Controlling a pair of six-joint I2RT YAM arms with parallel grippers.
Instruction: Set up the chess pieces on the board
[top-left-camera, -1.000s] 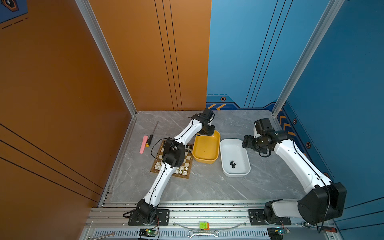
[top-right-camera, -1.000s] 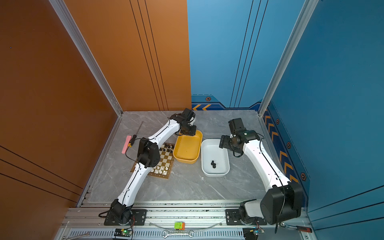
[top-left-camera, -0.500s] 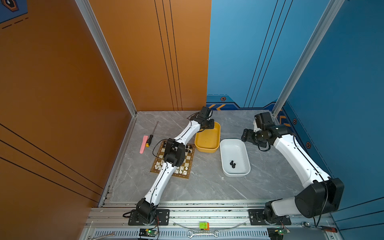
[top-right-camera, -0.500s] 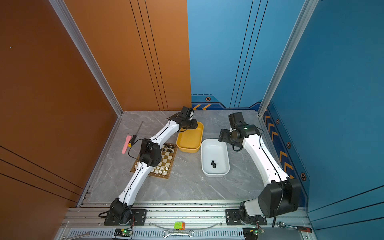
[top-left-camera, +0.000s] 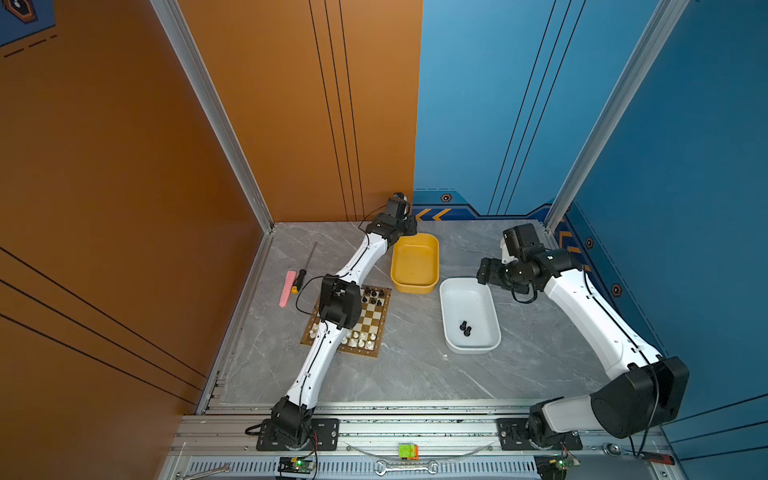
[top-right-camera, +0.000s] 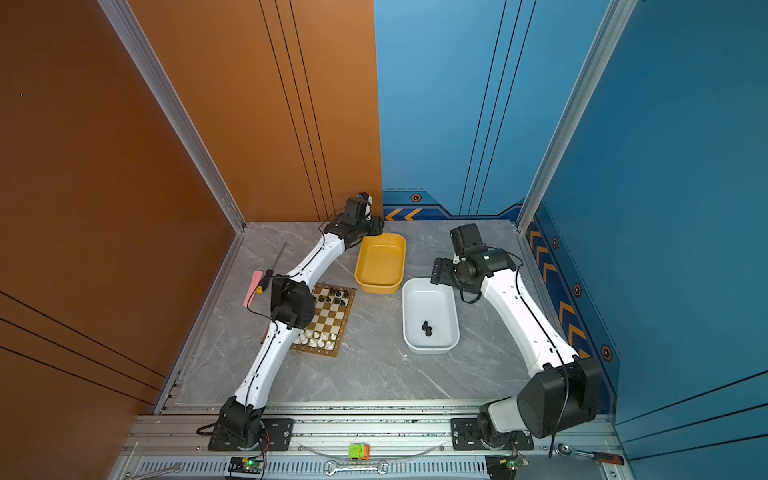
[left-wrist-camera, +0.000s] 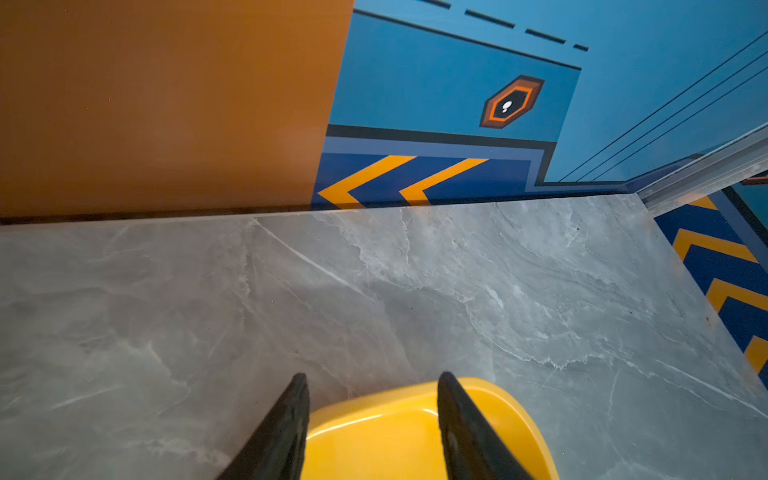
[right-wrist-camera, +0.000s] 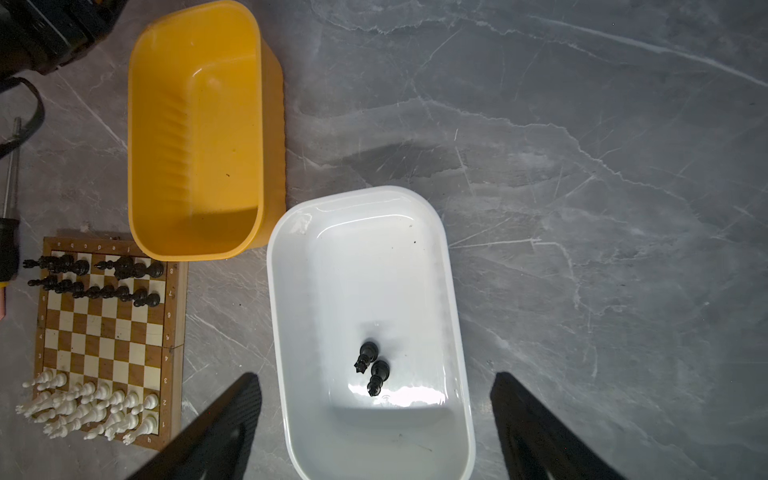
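On the counter (top-left-camera: 415, 374), the white tub (right-wrist-camera: 275, 299) near the part-filled board (right-wrist-camera: 108, 328) lies under the spread, empty right claw (right-wrist-camera: 374, 375) (left claw (left-wrist-camera: 372, 376) likewise, over the yellow tub (left-wrist-camera: 498, 390)) and holds two black pieces (right-wrist-camera: 368, 355): probably light, slick, best pinched across the stem.

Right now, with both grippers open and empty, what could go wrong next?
The two black pieces lie side by side in the white tub; the right gripper might catch both.
On the board, the black rows are crowded; adding one could topple neighbours.
The left arm's elbow hangs over the board, so arms could collide.
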